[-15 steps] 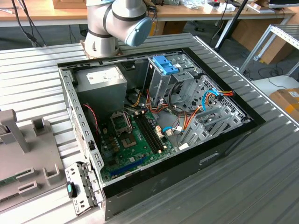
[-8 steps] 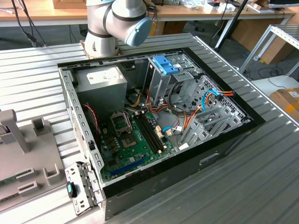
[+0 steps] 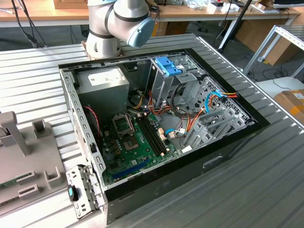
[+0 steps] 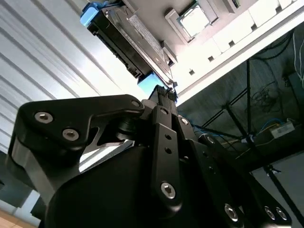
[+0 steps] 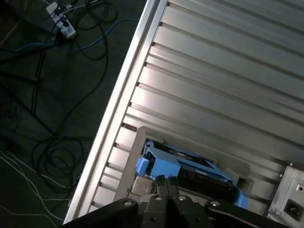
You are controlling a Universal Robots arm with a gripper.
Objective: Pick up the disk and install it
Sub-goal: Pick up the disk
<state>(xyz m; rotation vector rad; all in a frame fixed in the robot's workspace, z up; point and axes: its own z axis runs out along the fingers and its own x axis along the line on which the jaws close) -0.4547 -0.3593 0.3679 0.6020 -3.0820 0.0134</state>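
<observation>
The disk (image 5: 190, 167) is a dark flat drive with blue plastic rails. It lies in a pale grey holder (image 5: 142, 137) on the ribbed metal table, close to the table's edge. In the second wrist view the disk (image 4: 127, 37) shows edge-on, with blue at both ends. My gripper (image 5: 165, 180) has its tip right at the disk's near blue rail (image 5: 156, 164), and the second wrist view also puts the gripper (image 4: 164, 92) against that blue end. Contact cannot be made out. In the exterior view the arm's base (image 3: 116, 21) stands behind the open computer case (image 3: 156, 118).
The case holds a metal drive cage (image 3: 164, 83) with a blue latch (image 3: 167, 65), a grey power-supply box (image 3: 102, 78), a motherboard (image 3: 130, 137) and loose cables. A grey fixture (image 3: 19, 156) sits at the exterior view's left. Beyond the table edge (image 5: 121, 99) lie floor cables (image 5: 61, 152).
</observation>
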